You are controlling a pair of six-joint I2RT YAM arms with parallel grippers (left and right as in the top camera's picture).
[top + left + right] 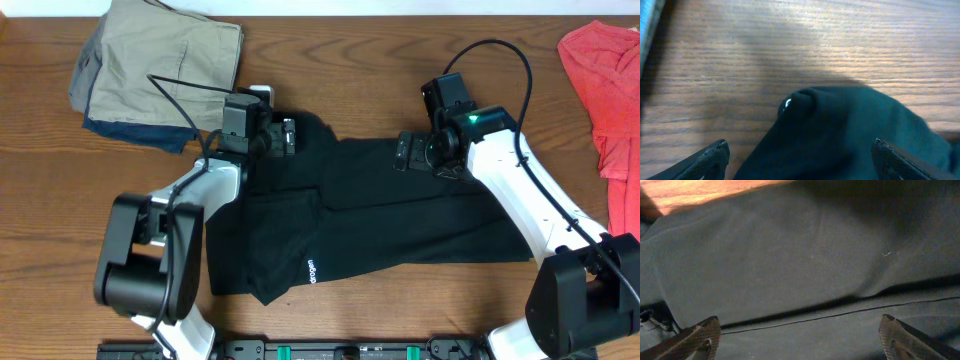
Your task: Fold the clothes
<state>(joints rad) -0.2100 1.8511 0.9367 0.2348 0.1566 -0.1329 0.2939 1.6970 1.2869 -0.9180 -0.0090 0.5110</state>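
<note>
Black cotton-like T-shirt [380,215] lies partly folded across the middle of the wooden surface [60,210], spread between the two arms. Small white lettering [311,271] shows near its front-left fold. Fabric looks soft, with a few creases and one long seam line visible in the right wrist view.

Left gripper [284,136] sits over the shirt's far left corner, jaws spread wide. Left wrist view: both fingertips [715,152] stand well apart, with a bunched hump of dark cloth between them and bare wood beyond. Nothing pinched; whether the tips touch the cloth, cannot tell.

Right gripper [405,152] is at the shirt's far edge, right of centre, jaws also fully wide. Right wrist view: fingertips [705,330] at either side of the picture, flat dark fabric filling nearly everything between, nothing clamped.

Khaki garment [165,55] lies folded at the far left corner on top of a dark blue one [125,128]. Red garment [605,85] is at the far right edge, well apart from the shirt.
</note>
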